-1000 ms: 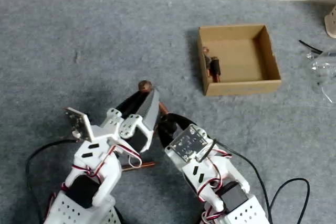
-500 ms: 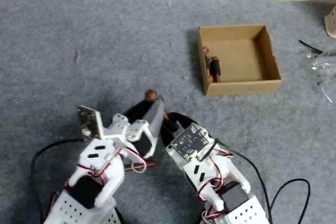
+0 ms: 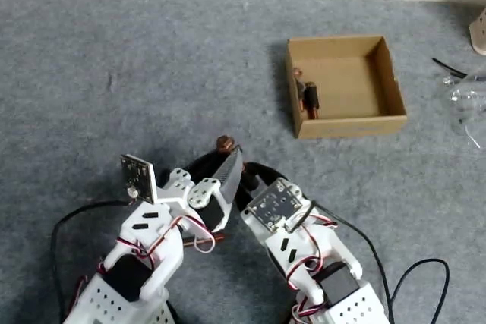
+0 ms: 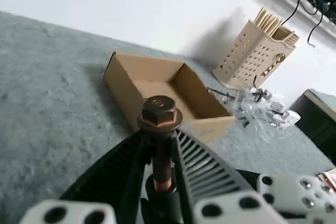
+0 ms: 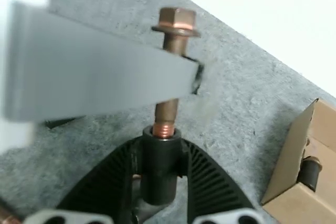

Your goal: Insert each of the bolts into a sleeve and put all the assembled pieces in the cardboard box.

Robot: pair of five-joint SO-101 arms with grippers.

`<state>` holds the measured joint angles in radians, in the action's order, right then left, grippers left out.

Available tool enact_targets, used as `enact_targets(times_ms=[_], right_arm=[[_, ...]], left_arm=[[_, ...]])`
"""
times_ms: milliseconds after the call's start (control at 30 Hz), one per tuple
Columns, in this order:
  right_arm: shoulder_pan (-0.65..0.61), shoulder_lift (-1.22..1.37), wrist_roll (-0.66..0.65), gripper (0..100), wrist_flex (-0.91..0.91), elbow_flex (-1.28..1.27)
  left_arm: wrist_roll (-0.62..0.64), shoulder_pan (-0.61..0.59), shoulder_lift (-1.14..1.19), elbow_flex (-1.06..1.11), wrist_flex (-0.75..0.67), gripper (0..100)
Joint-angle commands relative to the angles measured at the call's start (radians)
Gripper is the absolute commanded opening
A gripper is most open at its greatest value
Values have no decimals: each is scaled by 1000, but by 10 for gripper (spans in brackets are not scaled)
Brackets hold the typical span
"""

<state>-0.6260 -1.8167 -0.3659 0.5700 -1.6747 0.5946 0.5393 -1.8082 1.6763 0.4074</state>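
The left gripper (image 4: 157, 136) is clamped on the shank of a copper bolt (image 4: 159, 114). The right gripper (image 5: 160, 148) is closed around a black sleeve (image 5: 159, 174), with the bolt's tip just inside its mouth. On the desk (image 3: 114, 58), the cardboard box (image 3: 386, 85) sits at two o'clock from them and holds two finished pieces (image 3: 310, 99). If the bolt tilts off the sleeve's axis, it could jam, or the push could slide the sleeve out of the grip.

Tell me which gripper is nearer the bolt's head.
Left. The left gripper clamps the bolt just under its head; the right gripper holds the sleeve at the bolt's other end.
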Motion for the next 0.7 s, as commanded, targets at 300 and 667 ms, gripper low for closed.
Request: enact_targets(times_ms=[300, 667], right_arm=[[16, -21, -14, 4, -28, -134], [61, -21, -14, 4, -44, -134]], left_arm=[[-8, 10, -10, 19, 143, 5], [3, -145, -8, 19, 141, 244]])
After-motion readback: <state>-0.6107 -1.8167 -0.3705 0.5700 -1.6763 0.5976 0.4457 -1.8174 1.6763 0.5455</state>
